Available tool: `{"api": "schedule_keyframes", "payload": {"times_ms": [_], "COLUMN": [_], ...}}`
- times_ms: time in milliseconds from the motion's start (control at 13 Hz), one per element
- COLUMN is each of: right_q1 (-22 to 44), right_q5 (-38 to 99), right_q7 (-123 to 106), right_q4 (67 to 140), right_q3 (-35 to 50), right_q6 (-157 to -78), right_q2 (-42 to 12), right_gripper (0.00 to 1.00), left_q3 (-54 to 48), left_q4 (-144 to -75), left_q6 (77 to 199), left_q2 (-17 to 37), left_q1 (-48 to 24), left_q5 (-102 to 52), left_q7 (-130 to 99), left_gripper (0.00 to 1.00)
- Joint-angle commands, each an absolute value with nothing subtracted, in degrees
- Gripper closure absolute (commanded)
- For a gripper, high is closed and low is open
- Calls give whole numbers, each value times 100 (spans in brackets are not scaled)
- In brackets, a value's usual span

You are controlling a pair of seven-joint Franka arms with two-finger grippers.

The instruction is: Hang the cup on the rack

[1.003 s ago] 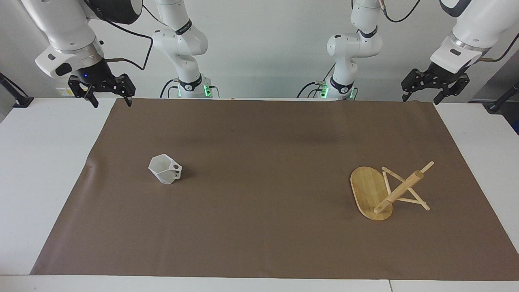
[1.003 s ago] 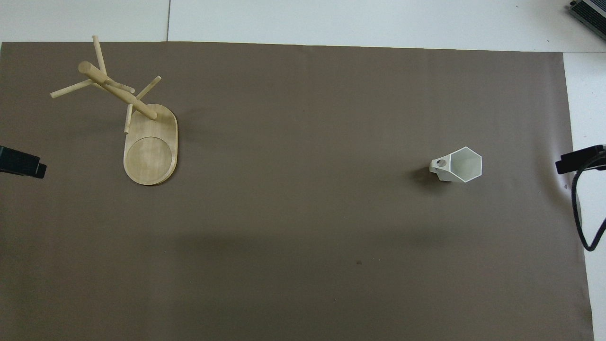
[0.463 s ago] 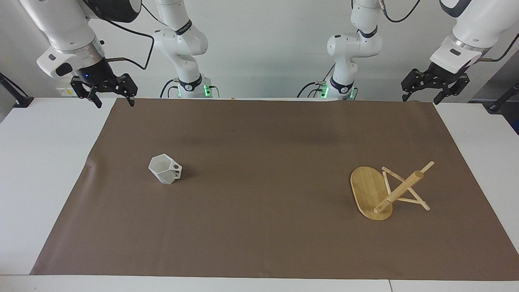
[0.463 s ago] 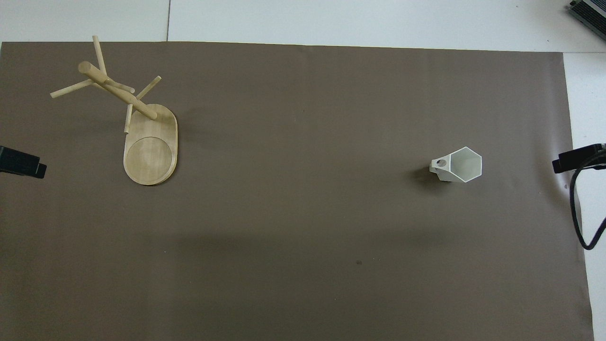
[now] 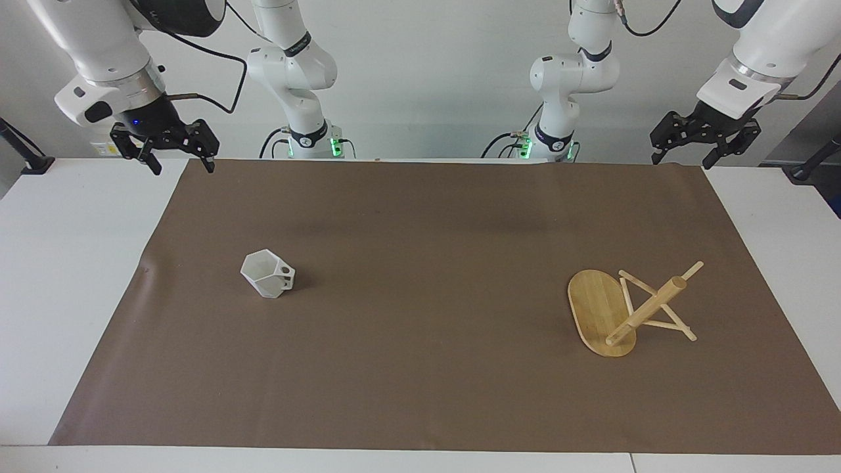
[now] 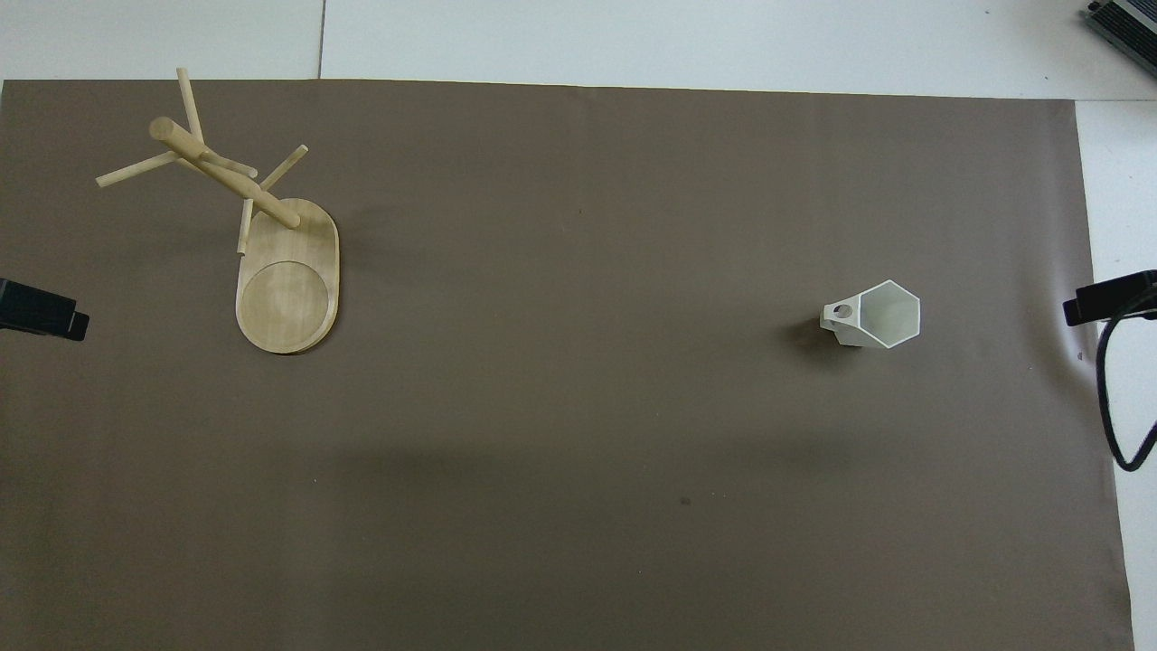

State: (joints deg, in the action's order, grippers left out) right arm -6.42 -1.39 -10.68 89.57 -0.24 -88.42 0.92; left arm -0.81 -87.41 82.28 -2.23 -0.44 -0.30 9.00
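Note:
The cup (image 5: 268, 274) (image 6: 872, 315), a small white faceted mug, stands upright on the brown mat toward the right arm's end, its handle pointing to the middle of the table. The rack (image 5: 617, 309) (image 6: 271, 244), a bamboo mug tree on an oval base with thin pegs, stands toward the left arm's end. My right gripper (image 5: 182, 164) (image 6: 1107, 298) hangs open and empty above the mat's edge at its own end, well apart from the cup. My left gripper (image 5: 683, 157) (image 6: 41, 310) waits open and empty above the mat's edge near the rack's end.
The brown mat (image 5: 420, 368) covers most of the white table (image 5: 59, 263). A black cable (image 6: 1116, 398) loops down from the right arm over the table's edge. A dark device corner (image 6: 1125, 23) shows at the table's farthest corner.
The right gripper has wavered slightly in place and its cable has shifted a little. The cup, the rack and the left arm have not moved.

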Motion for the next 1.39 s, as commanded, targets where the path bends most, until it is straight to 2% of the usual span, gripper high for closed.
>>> {"api": "schedule_keyframes", "payload": {"times_ms": [0, 309, 540, 1311], "right_q1": [-747, -747, -747, -747], "right_q5": [-70, -70, -53, -44], "right_q7": [-1020, -993, -993, -984], "right_q4": [9227, 9772, 10554, 11267], "right_q3": [18, 26, 53, 123], "right_q6": [-9253, -9843, -10633, -11979], "right_q2": [167, 167, 150, -623], "right_gripper": [0, 0, 0, 0], "left_q3": [-53, -53, -53, -53], "left_q4": [-8921, -8921, -8921, -9052], "left_q6": [8288, 8297, 8297, 8323], "left_q2": [-369, -369, -369, -430], "left_q1": [-88, -88, -97, -132], "left_q5": [-9, -9, -9, -9], "left_q7": [826, 826, 826, 826], "left_gripper": [0, 0, 0, 0]}}
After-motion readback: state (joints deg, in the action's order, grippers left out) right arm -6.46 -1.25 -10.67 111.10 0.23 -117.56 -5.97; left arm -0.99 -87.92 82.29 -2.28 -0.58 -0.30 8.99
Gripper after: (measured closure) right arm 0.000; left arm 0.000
